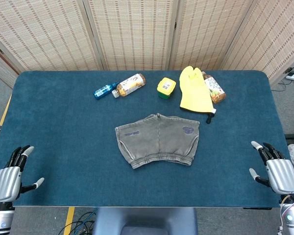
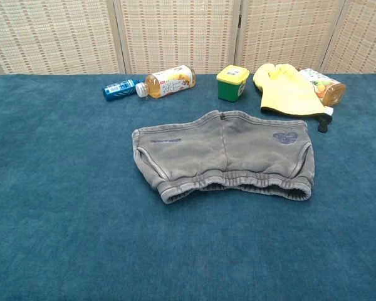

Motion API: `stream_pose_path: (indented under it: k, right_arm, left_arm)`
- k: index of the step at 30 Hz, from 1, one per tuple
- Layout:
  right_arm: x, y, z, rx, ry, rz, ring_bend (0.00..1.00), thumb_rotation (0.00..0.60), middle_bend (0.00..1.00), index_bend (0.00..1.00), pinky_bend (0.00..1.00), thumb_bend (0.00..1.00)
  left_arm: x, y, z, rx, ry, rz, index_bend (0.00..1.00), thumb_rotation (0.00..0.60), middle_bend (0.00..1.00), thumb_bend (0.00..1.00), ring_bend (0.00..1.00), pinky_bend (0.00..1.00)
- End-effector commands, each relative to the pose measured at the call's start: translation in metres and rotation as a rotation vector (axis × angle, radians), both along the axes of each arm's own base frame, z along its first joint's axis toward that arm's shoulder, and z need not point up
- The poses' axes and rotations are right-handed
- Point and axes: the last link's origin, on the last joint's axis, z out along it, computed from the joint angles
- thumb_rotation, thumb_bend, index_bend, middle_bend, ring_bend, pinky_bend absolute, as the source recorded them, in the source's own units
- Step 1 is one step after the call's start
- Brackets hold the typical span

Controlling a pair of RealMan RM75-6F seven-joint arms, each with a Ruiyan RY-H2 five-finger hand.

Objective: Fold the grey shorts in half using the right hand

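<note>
The grey shorts lie spread flat in the middle of the blue table, waistband toward me, a small purple print on the right leg. My right hand hovers at the table's near right corner, fingers spread, holding nothing, well apart from the shorts. My left hand sits at the near left corner, also with fingers apart and nothing in it. Neither hand shows in the chest view.
Along the far side lie a blue can, a tea bottle, a green and yellow tub, a yellow glove and a second bottle partly under it. Wicker screens stand behind the blue table.
</note>
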Motion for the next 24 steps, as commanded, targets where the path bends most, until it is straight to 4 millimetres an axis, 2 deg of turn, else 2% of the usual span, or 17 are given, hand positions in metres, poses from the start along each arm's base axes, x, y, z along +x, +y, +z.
stream_pose_path:
  k: [1,9,12,14,19,22,24]
  right_arm:
    - [0.001,-0.003,-0.002,0.009,-0.005,0.006,0.17,0.600,0.25,0.11,0.24,0.30]
    - [0.003,-0.017,-0.006,0.039,0.004,0.037,0.17,0.600,0.25,0.11,0.24,0.30]
    - [0.008,-0.028,-0.007,0.049,0.027,0.066,0.22,0.600,0.33,0.11,0.25,0.30]
    - [0.012,-0.041,-0.010,0.060,0.045,0.097,0.30,0.600,0.40,0.11,0.30,0.30]
    - [0.025,-0.073,-0.028,0.126,0.098,0.173,0.64,0.600,0.62,0.17,0.69,0.26]
    - [0.030,-0.092,-0.043,0.162,0.142,0.201,0.84,0.600,0.80,0.24,0.87,0.23]
    - [0.033,-0.103,-0.053,0.188,0.164,0.214,0.92,0.600,0.86,0.26,0.93,0.21]
  left_arm:
    - [-0.001,-0.001,-0.001,-0.001,0.000,0.004,0.14,0.600,0.12,0.17,0.06,0.28]
    - [-0.001,-0.004,0.000,0.001,0.007,0.016,0.14,0.600,0.12,0.17,0.06,0.28]
    - [-0.001,-0.004,0.001,0.003,0.007,0.015,0.14,0.600,0.12,0.17,0.06,0.28]
    - [0.000,-0.004,0.001,0.000,0.005,0.012,0.14,0.600,0.12,0.17,0.06,0.28]
    - [0.000,-0.007,0.001,0.001,0.004,0.012,0.14,0.600,0.12,0.17,0.06,0.28]
    - [-0.003,-0.009,0.001,0.000,0.005,0.026,0.14,0.600,0.12,0.17,0.06,0.28]
    - [-0.004,-0.010,0.002,0.001,0.006,0.032,0.14,0.600,0.12,0.17,0.06,0.28]
